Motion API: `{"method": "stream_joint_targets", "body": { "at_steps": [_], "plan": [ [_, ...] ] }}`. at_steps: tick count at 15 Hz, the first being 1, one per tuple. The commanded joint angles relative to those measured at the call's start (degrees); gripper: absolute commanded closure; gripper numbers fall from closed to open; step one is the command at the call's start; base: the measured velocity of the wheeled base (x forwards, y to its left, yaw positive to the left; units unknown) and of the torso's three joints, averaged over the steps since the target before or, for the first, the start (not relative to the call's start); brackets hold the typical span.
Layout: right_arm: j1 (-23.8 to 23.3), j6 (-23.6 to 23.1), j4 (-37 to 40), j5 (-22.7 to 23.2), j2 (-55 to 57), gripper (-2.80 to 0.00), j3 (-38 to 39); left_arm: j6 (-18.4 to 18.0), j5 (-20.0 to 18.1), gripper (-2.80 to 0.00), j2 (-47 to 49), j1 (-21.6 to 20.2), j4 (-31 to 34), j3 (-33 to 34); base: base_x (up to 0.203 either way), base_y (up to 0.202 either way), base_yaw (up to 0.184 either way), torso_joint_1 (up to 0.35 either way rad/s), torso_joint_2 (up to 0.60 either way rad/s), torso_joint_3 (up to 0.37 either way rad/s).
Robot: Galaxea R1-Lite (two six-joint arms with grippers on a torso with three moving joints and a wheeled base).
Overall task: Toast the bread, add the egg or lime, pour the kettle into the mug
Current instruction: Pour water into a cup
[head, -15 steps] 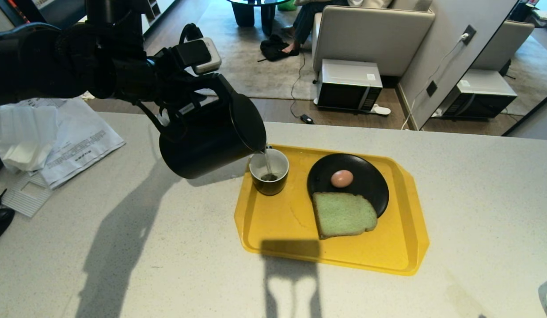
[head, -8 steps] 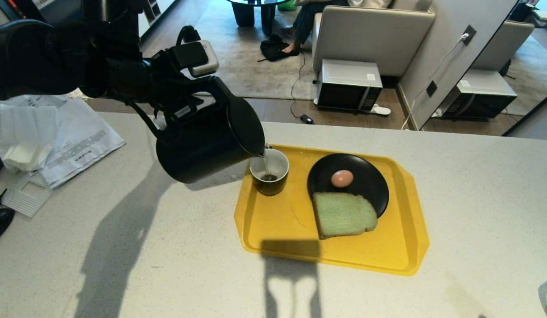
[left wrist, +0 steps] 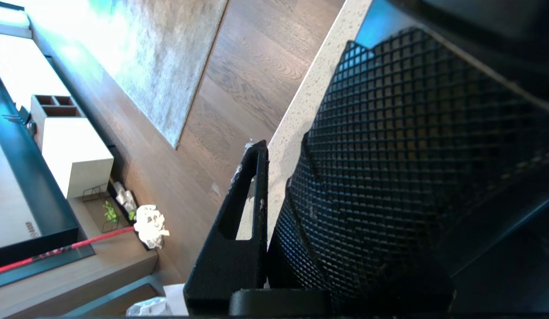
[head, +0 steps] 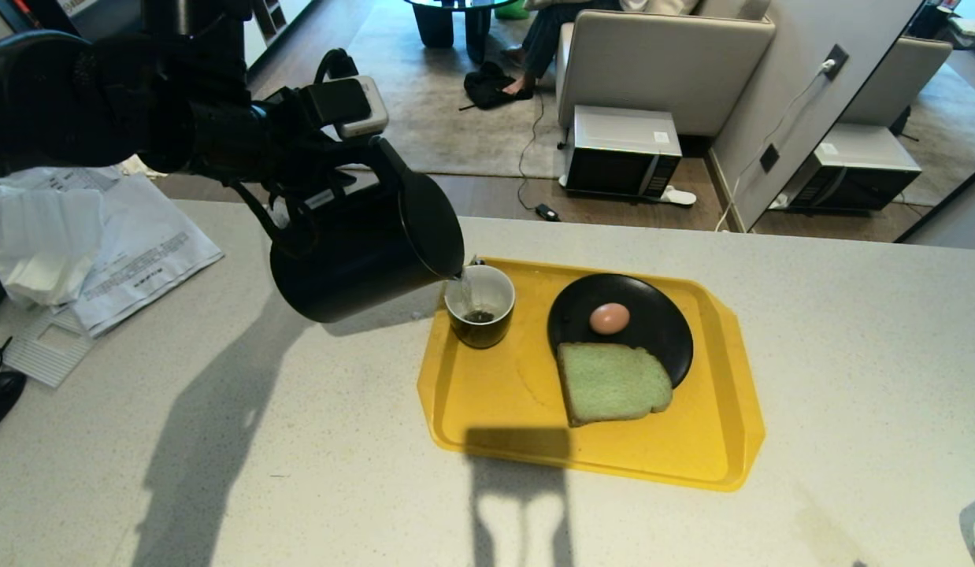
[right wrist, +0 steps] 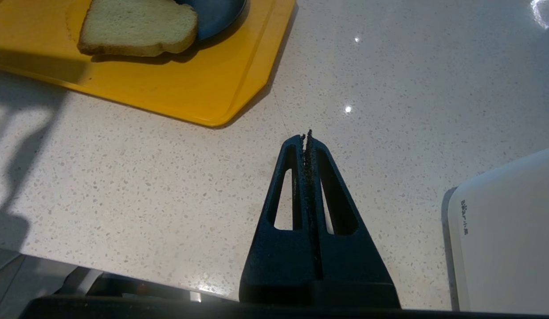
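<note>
Pale speckled surface point(head: 850, 354) nearest, right gripper point(right wrist: 308, 135) parked low over it, fingers pressed together, empty. Then yellow tray point(head: 716, 461) — bread point(head: 611, 383) overlapping black plate point(head: 661, 331) with egg point(head: 609, 317), mug point(head: 479, 305) at tray's left end. Left gripper point(head: 330, 185) clamps kettle point(head: 361, 256) by its handle, spout tipped over mug, water running. Kettle likely heavy, sloshing — handle is the only sensible hold. Left wrist view shows fingers, black mesh and floor; head view shows the pour. Microwave point(head: 621, 151) on floor behind.

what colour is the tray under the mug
Yellow tray, clearest in the head view.
</note>
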State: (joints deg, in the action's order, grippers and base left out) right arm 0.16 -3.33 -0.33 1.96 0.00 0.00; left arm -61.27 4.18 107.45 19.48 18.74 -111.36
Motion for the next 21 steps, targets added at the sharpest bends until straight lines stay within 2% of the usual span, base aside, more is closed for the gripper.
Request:
{"method": "stream_joint_targets", "body": {
  "at_steps": [1, 21],
  "plan": [
    [0.0, 0.0, 0.0, 0.1, 0.0, 0.0, 0.1, -0.3, 0.4, 0.0, 0.0, 0.2, 0.1, -0.1, 0.0, 0.0, 0.0, 0.0, 0.0, 0.0],
    [0.0, 0.0, 0.0, 0.0, 0.0, 0.0, 0.1, -0.1, 0.5, 0.0, 0.0, 0.2, 0.0, -0.3, 0.0, 0.0, 0.0, 0.0, 0.0, 0.0]
  ]
}}
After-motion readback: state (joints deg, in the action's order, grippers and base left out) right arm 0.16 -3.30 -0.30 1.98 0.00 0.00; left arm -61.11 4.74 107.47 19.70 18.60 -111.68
